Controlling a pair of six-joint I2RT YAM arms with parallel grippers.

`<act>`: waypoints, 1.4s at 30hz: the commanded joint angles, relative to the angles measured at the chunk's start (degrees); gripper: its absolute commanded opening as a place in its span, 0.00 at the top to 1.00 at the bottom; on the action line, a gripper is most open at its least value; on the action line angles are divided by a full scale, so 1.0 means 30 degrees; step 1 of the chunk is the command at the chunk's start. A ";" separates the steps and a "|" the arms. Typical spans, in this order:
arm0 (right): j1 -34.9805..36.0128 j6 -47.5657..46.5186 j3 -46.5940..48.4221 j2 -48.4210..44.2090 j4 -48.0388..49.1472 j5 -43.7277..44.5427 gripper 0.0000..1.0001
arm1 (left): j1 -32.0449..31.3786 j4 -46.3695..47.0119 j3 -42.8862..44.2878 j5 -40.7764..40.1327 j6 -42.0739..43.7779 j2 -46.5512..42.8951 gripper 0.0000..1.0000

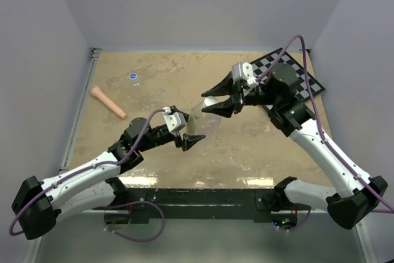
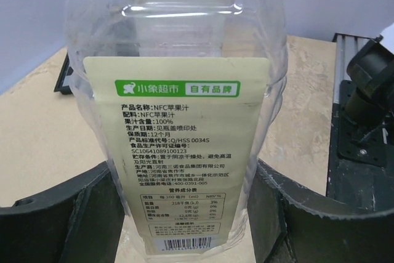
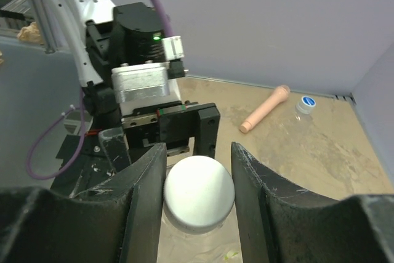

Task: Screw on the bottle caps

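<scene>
The large clear bottle point(image 1: 203, 121) is held tilted above the table, its cream label point(image 2: 178, 152) facing the left wrist camera. My left gripper point(image 1: 192, 135) is shut on its lower body, the fingers point(image 2: 92, 214) pressing both sides. The white cap point(image 3: 198, 192) sits on the bottle's mouth, also seen from above point(image 1: 210, 101). My right gripper point(image 3: 198, 177) is closed around this cap, both pads against its rim. The small clear bottle point(image 1: 134, 79) stands at the far left with the blue cap point(image 3: 308, 101) on top.
A pink stick point(image 1: 108, 101) lies at the left of the table, near the small bottle, and shows in the right wrist view point(image 3: 265, 109). A black-and-white checkerboard point(image 1: 295, 78) lies at the back right, under the right arm.
</scene>
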 commanded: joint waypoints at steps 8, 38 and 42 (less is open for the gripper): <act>0.0183 0.4207 -0.1654 0.0835 0.1822 0.8482 1.00 | -0.3848 0.2576 0.2020 -1.1389 0.0454 0.1178 1.00; 0.0683 0.3804 -0.0777 -0.1771 0.1764 0.8002 0.30 | -0.1248 0.0909 0.0558 -0.5173 -0.1831 0.0363 1.00; 0.0653 0.2719 -0.0599 -0.1859 0.1675 0.5300 0.29 | -0.0336 0.0644 0.0410 -0.1329 -0.1511 0.0009 1.00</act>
